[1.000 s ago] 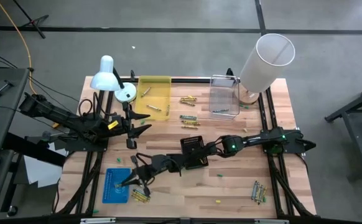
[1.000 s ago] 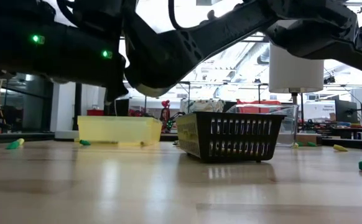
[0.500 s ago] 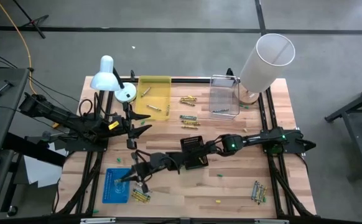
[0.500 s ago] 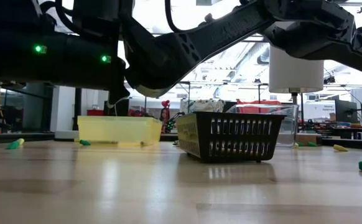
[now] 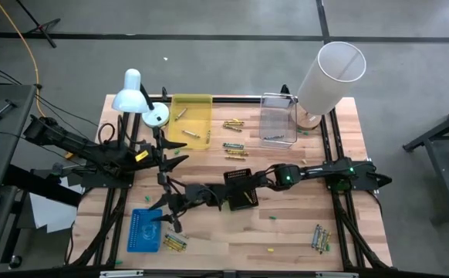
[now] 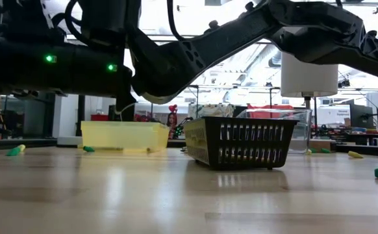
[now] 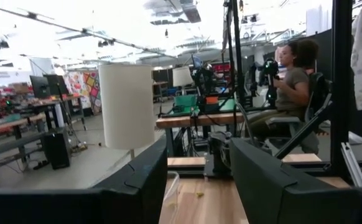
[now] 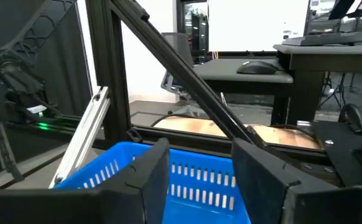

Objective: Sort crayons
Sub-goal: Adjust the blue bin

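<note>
High view: right gripper [image 5: 165,217] reaches far across the table [image 5: 286,239], just beside the blue basket [image 5: 143,230]; fingers look spread with nothing between them. Left gripper [image 5: 170,158] waits near the table's left edge by the white lamp [image 5: 132,93], jaws apart, empty. Crayons [image 5: 234,147] lie scattered between the yellow tray [image 5: 190,116] and the clear tray [image 5: 278,123]; another bunch sits just beside the blue basket, more near the right front corner. Black basket [image 5: 240,188] sits mid-table under the right arm.

Low view: black basket [image 6: 236,142] in front, yellow tray [image 6: 124,136] behind it, dark arms overhead. Grippers not clear here.

Left wrist view: fingers [image 7: 259,180] parted, nothing between them; white cylinder [image 7: 126,106] and a seated person [image 7: 290,78] beyond.

Right wrist view: fingers [image 8: 265,180] released, gap empty, blue basket [image 8: 193,177] right ahead.
</note>
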`<act>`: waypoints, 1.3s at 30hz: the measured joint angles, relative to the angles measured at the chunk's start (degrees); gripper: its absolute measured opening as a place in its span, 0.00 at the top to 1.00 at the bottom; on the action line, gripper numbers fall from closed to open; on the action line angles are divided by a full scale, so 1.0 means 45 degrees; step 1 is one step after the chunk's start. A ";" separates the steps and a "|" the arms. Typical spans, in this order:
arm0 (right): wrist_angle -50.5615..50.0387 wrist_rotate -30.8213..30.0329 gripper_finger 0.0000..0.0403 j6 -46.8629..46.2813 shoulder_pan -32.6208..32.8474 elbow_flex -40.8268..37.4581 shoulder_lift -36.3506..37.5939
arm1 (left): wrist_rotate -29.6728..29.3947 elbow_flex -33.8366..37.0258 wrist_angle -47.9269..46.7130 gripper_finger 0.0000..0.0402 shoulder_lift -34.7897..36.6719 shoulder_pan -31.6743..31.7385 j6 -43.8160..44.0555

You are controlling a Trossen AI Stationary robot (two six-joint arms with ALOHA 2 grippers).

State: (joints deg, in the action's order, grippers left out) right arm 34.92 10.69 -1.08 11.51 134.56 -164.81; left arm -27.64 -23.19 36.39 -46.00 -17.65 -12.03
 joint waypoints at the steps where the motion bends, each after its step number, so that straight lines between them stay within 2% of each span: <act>1: -0.0052 0.0143 0.58 0.0006 -0.0065 0.0000 0.0000 | 0.0002 0.0001 -0.0139 0.60 0.0000 0.0000 0.0145; 4: -0.0625 0.0889 0.58 -0.0010 -0.0373 0.0000 0.0029 | 0.0005 0.0002 -0.0463 0.60 -0.0002 0.0000 0.0417; 12: -0.2826 0.4105 0.58 -0.0843 -0.1553 -0.0010 0.0550 | 0.0005 0.0002 -0.0516 0.60 0.0485 -0.0734 0.0859; 16: -0.5134 0.4525 0.58 0.0295 -0.1780 -0.0015 0.1105 | -0.0003 -0.0003 -0.0883 0.60 0.1062 -0.1254 0.0545; 19: -0.7837 0.4272 0.58 0.1948 -0.1755 -0.0015 0.1725 | -0.0204 0.0002 -0.1340 0.60 0.1464 -0.1612 0.0559; 23: -1.1963 0.2946 0.58 0.4025 -0.1730 -0.0015 0.2613 | -0.0491 0.0002 -0.1552 0.60 0.1842 -0.2033 0.0625; 27: -1.5668 0.2090 0.58 0.5063 -0.1807 -0.0015 0.3316 | -0.0505 0.0002 -0.1576 0.60 0.1953 -0.2408 0.0621; 31: -1.8742 0.1444 0.58 0.5264 -0.1953 -0.0072 0.3948 | -0.0526 0.0002 -0.1570 0.60 0.1948 -0.2638 0.0621; 35: -2.0136 0.0170 0.58 0.5260 -0.2003 -0.1157 0.5346 | -0.0809 0.0002 -0.1569 0.60 0.1948 -0.2860 0.0623; 39: -1.9805 -0.1395 0.58 0.4815 -0.2003 -0.4272 0.8092 | -0.1008 0.0002 -0.1567 0.60 0.1943 -0.3111 0.0497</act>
State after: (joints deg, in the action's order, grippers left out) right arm -54.21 4.41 20.59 2.50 115.34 -128.40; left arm -32.18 -23.18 29.34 -37.26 -31.65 -9.79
